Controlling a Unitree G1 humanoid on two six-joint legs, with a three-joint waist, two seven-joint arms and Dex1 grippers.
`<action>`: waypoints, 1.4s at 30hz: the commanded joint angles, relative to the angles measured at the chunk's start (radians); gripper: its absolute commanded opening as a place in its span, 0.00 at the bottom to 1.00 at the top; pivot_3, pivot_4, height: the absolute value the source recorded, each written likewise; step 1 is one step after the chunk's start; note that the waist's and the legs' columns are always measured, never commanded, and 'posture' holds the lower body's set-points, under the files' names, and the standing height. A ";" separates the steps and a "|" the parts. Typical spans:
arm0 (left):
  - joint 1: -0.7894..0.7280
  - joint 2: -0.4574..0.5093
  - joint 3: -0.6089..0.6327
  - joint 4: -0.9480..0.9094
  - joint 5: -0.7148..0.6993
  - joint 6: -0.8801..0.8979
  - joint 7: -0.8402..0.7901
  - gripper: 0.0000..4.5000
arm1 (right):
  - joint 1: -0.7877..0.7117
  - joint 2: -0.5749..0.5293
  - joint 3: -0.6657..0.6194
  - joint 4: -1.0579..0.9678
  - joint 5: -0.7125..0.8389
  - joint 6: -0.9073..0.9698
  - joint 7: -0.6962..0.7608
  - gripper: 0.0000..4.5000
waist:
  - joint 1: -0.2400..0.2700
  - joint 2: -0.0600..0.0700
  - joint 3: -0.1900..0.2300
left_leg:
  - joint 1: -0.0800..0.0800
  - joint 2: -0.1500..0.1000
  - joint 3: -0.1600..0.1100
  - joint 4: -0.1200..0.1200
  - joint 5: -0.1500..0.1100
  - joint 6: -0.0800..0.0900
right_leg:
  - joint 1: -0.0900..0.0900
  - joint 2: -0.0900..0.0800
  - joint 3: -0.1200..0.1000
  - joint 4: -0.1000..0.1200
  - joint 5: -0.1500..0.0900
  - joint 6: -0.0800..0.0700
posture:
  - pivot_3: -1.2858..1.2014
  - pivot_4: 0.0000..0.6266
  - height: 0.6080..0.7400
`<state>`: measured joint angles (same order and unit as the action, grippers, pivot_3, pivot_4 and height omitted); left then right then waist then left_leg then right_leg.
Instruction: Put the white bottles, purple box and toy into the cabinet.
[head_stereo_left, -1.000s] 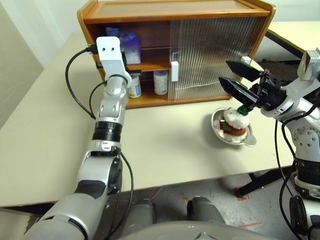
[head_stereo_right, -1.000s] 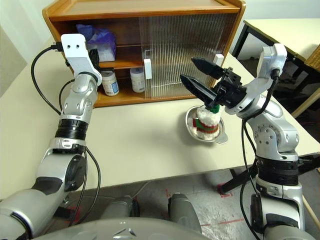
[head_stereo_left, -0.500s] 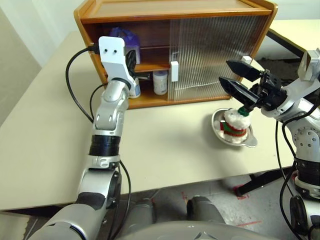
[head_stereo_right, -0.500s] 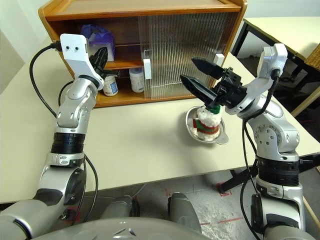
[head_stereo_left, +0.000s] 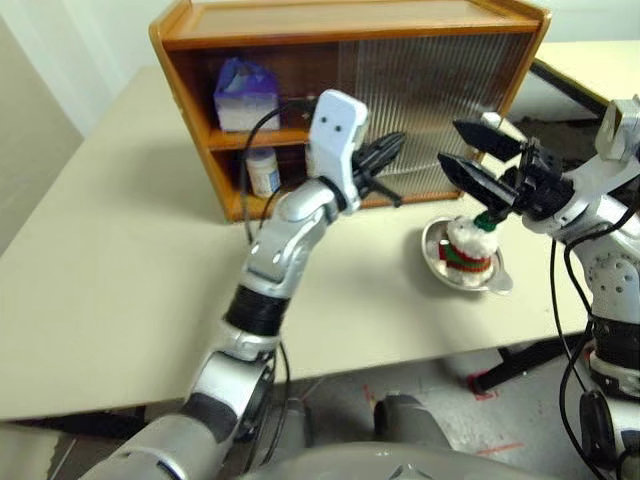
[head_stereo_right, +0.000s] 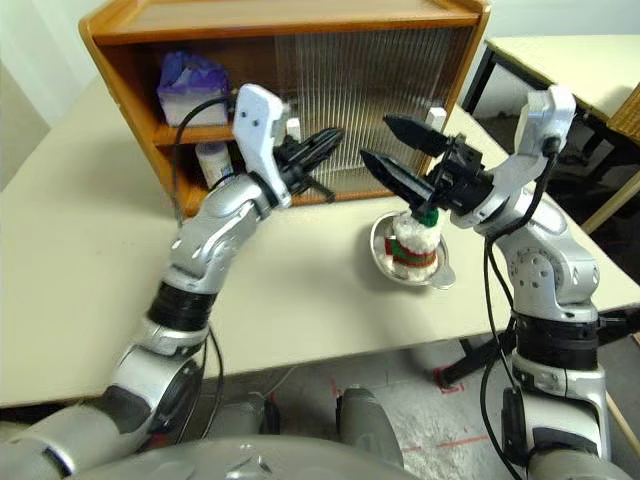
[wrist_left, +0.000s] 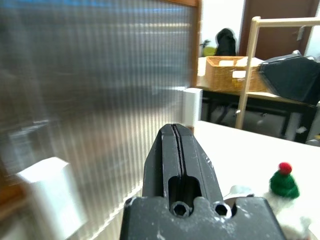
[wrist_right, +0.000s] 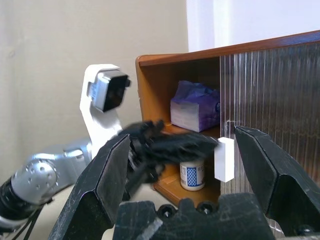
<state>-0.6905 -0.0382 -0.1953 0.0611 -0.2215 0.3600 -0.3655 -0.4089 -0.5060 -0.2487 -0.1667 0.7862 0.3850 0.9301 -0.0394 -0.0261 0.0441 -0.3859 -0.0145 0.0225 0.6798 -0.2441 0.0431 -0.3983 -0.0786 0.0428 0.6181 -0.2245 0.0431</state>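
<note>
1. The left gripper (head_stereo_left: 392, 150) has its jaws pressed flat together and holds nothing. It is raised in front of the ribbed sliding doors of the large wooden two-shelf cabinet (head_stereo_left: 350, 20), pointing right toward the toy.
2. The right gripper (head_stereo_left: 468, 152) has its jaws spread wide and empty, poised just above the fluffy white plush toy (head_stereo_left: 468, 247) with its red-and-green band and green hat.
3. The toy sits in a shiny steel bowl (head_stereo_left: 497, 281) on the pale surface (head_stereo_left: 100, 270), near the cabinet's right end.
4. The soft lavender tissue pack, the purple box (head_stereo_left: 246, 93), lies on the upper shelf at the open left side; one squat white bottle (head_stereo_left: 263, 171) stands on the lower shelf.
5. Judged from this, the white bottle is the step in hand. The next move calls for the left jaws to reach into the cabinet to the white bottle on the lower shelf.
6. The second white bottle is probably hidden by the left arm. Whether the door gap will admit the toy is hard to judge.
</note>
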 joint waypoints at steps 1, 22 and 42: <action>-0.048 -0.046 -0.008 0.170 0.055 -0.113 0.027 0.01 | 0.007 -0.010 -0.005 -0.019 0.001 0.000 -0.006 1.00 | -0.001 0.000 0.000 | 0.000 0.000 0.000 0.000 0.001 0.001 | 0.000 0.000 0.001 0.000 0.000 0.000 | 0.47 0.00 1.00; -0.047 -0.062 0.073 0.451 0.209 -0.394 0.270 0.01 | 0.022 -0.037 -0.008 -0.041 0.017 0.010 -0.013 1.00 | -0.026 0.000 0.000 | -0.001 0.002 0.001 0.000 -0.001 -0.002 | -0.001 0.002 0.001 -0.001 0.000 0.001 | 0.47 0.00 1.00; 0.081 0.052 0.192 0.262 0.221 -0.305 0.419 0.01 | -0.009 -0.033 0.006 -0.010 0.011 0.012 0.014 1.00 | -0.030 0.000 0.000 | 0.004 0.009 0.005 0.000 -0.001 -0.002 | -0.001 0.011 0.005 0.000 0.004 -0.002 | 0.48 0.00 1.00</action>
<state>-0.6184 0.0011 -0.0386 0.3348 -0.0175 0.0351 0.0183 -0.4081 -0.5374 -0.2489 -0.1877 0.7950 0.3936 0.9367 -0.0690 -0.0262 0.0442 -0.3818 -0.0051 0.0279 0.6797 -0.2455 0.0409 -0.3995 -0.0679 0.0488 0.6186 -0.2200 0.0410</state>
